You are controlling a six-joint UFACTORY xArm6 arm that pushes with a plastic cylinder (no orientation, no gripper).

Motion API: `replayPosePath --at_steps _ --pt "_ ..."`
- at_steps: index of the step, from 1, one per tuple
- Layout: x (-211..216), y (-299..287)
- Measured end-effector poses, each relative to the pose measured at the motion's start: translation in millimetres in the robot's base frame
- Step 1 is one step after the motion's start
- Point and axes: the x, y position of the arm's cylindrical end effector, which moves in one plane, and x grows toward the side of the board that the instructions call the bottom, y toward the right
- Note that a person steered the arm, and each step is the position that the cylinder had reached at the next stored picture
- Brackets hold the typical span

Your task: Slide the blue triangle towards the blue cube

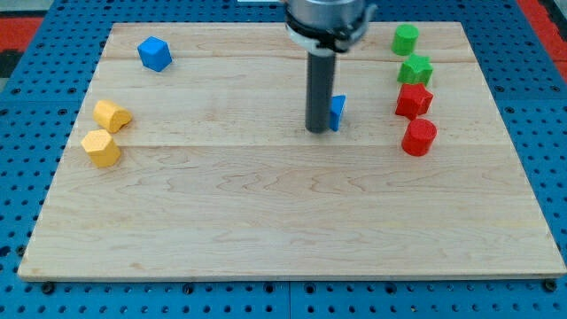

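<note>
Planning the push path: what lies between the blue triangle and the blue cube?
Only my tip, touching the blue triangle on its left; beyond it, bare board up to the blue cube, per camera view.

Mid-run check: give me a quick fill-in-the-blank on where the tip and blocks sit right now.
My tip stands just to the view's ____ of the blue triangle.
The blue cube sits near the board's top ____ corner in the view.
Along the view's right edge, two green blocks stand above two ____ blocks.
Near the view's left edge sit ____ yellow blocks.

Missing words: left; left; red; two
</note>
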Motion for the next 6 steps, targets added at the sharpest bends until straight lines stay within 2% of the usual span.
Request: replayPosePath --at_steps 1,2,3,4,5,6 --pt "17.4 46.6" --pt "-32.2 40.2" --pt "-80.6 -20.5" --pt "-107.8 -86.5" --pt "-108.8 -134.4" --pt "-141.1 -200.2"
